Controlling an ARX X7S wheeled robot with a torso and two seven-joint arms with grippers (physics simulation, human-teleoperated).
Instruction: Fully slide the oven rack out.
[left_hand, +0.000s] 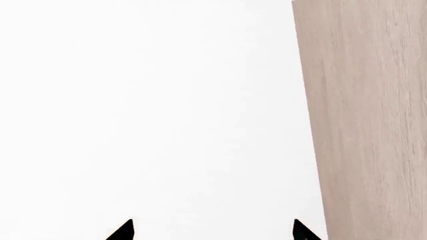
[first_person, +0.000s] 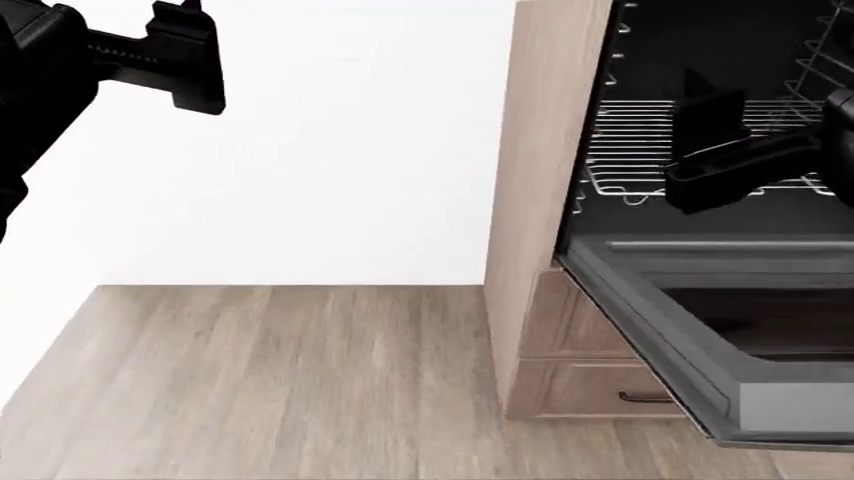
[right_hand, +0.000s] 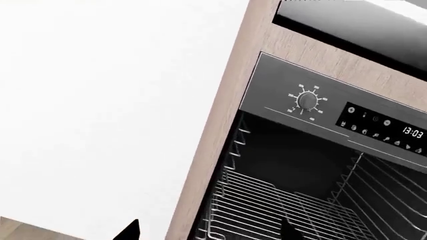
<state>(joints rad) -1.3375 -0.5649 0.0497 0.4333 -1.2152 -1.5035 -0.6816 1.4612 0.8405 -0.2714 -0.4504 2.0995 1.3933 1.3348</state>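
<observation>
The oven rack (first_person: 633, 135) is a silvery wire grid inside the open oven, its looped front edge near the cavity mouth. It also shows in the right wrist view (right_hand: 263, 207). My right gripper (first_person: 697, 152) hangs in front of the rack's front edge, over the open door. In the right wrist view it (right_hand: 208, 233) is open, its two dark fingertips (right_hand: 128, 231) wide apart and holding nothing. My left gripper (first_person: 190, 52) is raised at the far left, away from the oven. It (left_hand: 213, 233) is open and empty, facing a white wall.
The dark glass-paned door (first_person: 667, 325) is folded down and juts forward. A wood cabinet side panel (first_person: 531, 200) frames the oven, with a drawer (first_person: 587, 385) below. The control panel with knob (right_hand: 307, 100) sits above the cavity. Wire side guides (right_hand: 235, 150) line the walls. Wood floor (first_person: 267, 380) lies at the left.
</observation>
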